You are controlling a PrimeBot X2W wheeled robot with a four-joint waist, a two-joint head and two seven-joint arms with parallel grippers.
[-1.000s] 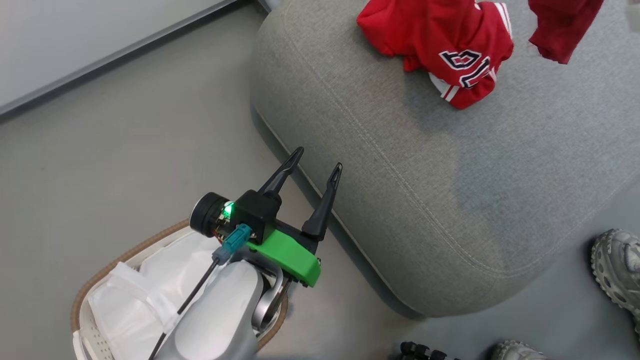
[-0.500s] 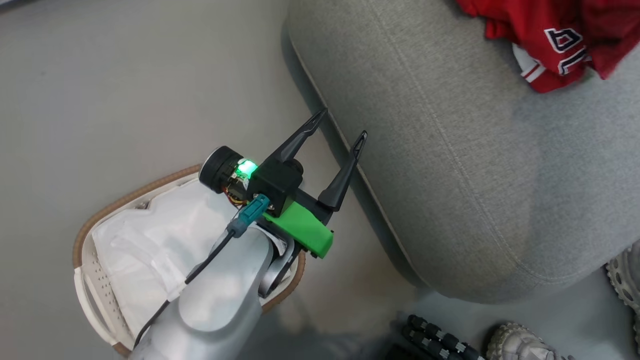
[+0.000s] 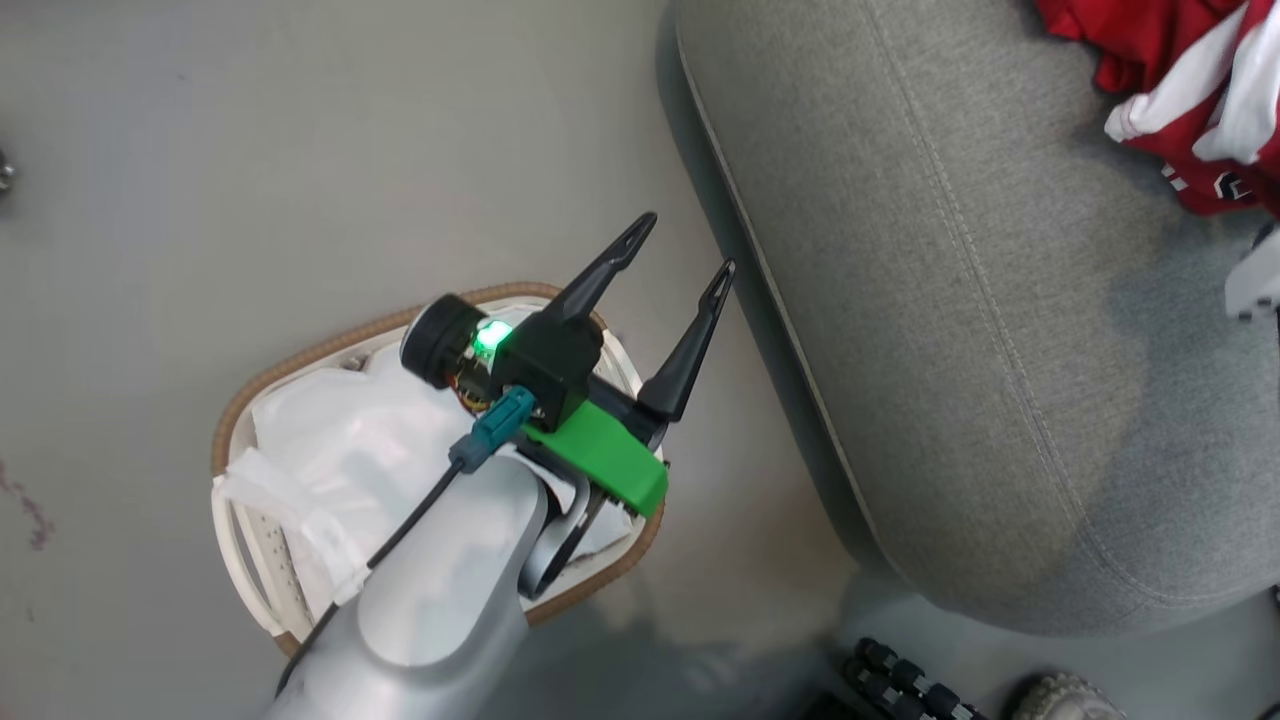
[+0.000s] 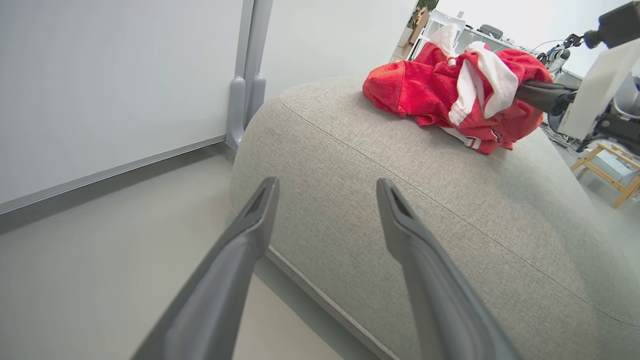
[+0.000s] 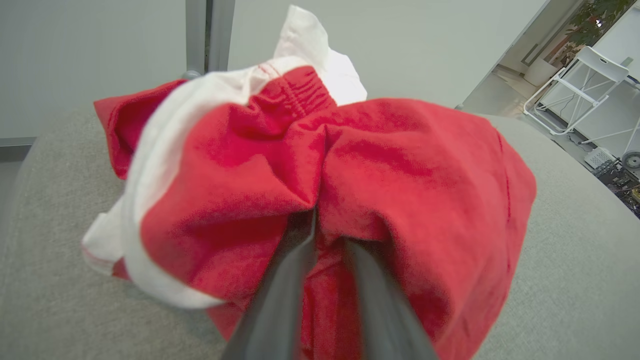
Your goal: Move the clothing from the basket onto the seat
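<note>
The red clothing (image 3: 1130,40) with white trim lies bunched on the grey seat (image 3: 950,300) at the head view's top right. In the right wrist view my right gripper (image 5: 327,235) stands nearly shut, its tips buried in a gathered fold of the clothing (image 5: 390,150) resting on the seat (image 5: 565,250). My left gripper (image 3: 685,243) is open and holds nothing, hanging over the basket (image 3: 300,360) close to the seat's rounded edge. The basket shows only its white liner (image 3: 350,440). The left wrist view looks past the left gripper (image 4: 326,182) to the clothing (image 4: 425,90), with the right gripper's dark fingers (image 4: 540,95) in it.
The basket stands on grey floor just left of the seat. A grey shoe (image 3: 1060,695) and a black ribbed part (image 3: 900,680) sit at the bottom right. Behind the seat are a white wall panel (image 4: 125,90), a wooden stool (image 4: 610,165) and a white folding chair (image 5: 585,95).
The head camera has swung, shifting the seat right. The red garment that hung above the seat a second ago now rests on the red pile. The left gripper stays open.
</note>
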